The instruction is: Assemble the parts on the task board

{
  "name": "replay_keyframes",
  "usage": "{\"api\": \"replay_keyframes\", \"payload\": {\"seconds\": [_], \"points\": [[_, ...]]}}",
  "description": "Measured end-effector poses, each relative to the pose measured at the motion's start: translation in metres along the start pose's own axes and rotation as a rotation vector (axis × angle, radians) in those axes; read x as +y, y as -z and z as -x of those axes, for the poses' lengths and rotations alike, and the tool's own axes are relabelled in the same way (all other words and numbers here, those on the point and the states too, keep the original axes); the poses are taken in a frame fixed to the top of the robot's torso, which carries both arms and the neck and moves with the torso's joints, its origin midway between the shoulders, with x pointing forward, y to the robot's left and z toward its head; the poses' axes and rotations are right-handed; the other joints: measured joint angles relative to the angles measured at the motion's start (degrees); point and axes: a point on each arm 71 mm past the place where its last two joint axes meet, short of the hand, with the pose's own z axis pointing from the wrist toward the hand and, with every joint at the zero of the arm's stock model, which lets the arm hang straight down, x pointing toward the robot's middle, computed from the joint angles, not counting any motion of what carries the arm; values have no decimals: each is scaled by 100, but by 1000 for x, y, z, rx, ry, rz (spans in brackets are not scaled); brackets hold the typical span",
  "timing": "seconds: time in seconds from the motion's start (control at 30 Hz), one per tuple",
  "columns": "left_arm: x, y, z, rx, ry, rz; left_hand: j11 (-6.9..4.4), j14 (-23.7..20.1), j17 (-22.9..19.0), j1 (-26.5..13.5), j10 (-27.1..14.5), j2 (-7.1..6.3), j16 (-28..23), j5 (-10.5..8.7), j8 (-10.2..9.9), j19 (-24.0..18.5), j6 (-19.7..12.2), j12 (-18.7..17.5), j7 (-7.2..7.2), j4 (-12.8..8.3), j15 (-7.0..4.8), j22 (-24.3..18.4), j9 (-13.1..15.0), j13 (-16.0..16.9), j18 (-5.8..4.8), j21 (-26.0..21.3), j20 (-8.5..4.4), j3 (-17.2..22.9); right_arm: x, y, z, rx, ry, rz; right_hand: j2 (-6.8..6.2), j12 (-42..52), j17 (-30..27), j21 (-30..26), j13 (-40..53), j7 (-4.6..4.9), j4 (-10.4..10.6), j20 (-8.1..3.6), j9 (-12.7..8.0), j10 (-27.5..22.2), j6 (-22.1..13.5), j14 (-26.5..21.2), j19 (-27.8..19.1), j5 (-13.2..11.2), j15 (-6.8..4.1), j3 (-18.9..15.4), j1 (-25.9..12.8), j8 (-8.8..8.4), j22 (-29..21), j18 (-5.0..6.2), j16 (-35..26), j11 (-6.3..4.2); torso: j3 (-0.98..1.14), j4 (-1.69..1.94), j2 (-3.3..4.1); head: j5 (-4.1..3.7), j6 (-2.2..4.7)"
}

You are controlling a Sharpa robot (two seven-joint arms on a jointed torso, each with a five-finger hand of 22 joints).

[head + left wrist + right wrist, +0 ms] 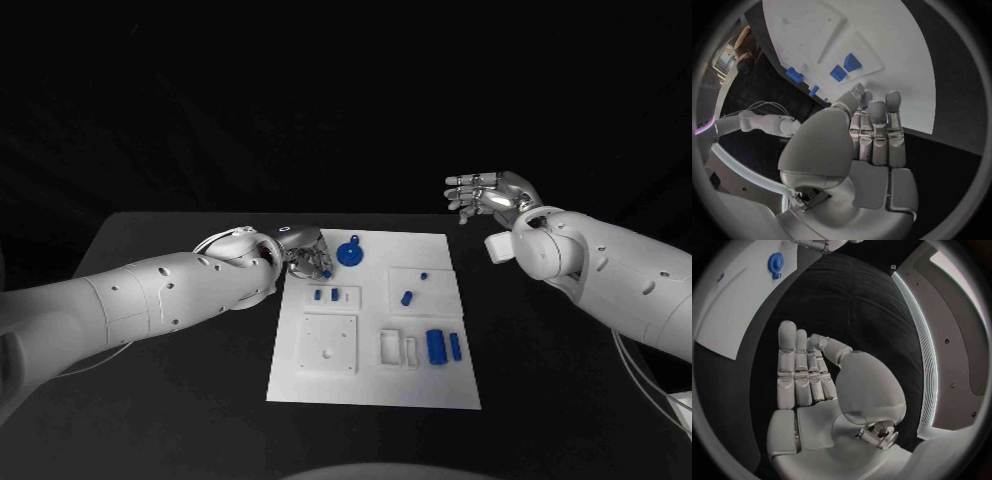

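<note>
Black counter, white board lying flat at centre, long side running away from robot.

L hand sits at board's far-left corner, over the edge. Wrist view: fingers straight, side by side, thumb alongside, nothing held; fingertips over board just inside its edge. Head view: hand partly hidden behind the forearm, so can't tell if it touches the board.

R hand raised off board's far-right corner, well apart from it, above bare counter. Fingers extended & close together, thumb a little apart, palm empty (wrist view:).

Parts on board:
- round blue part w/ a tab, far end, just beside L hand; also seen from R wrist.
- two small blue pcs in a shallow raised tray on left, mid-board.
- small blue pc on right mid-board, w/ a tinier one just beyond it.
- two longer blue blocks side by side, near right, next to a white slotted block.
- white square plate near left, no blue on it.
</note>
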Motion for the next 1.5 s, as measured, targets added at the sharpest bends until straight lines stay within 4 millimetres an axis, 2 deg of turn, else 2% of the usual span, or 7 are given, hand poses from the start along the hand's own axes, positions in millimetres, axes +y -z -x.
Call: {"api": "replay_keyframes", "payload": {"seconds": [1.5], "points": [[-2,-6,-4,12,-14,13,0,-1,9,42,-1,7,-20,10,0,0,-12,-4,12,12,1,2,1,0,0,0,0,11,0,0,-1,2,-1,1,22,0,8,-30,0,-8,16,21,0,-21,8,-1,19,0,1,-16,-22,0,1,0,0,-21,1,-1,-1,-13,-36]]}}
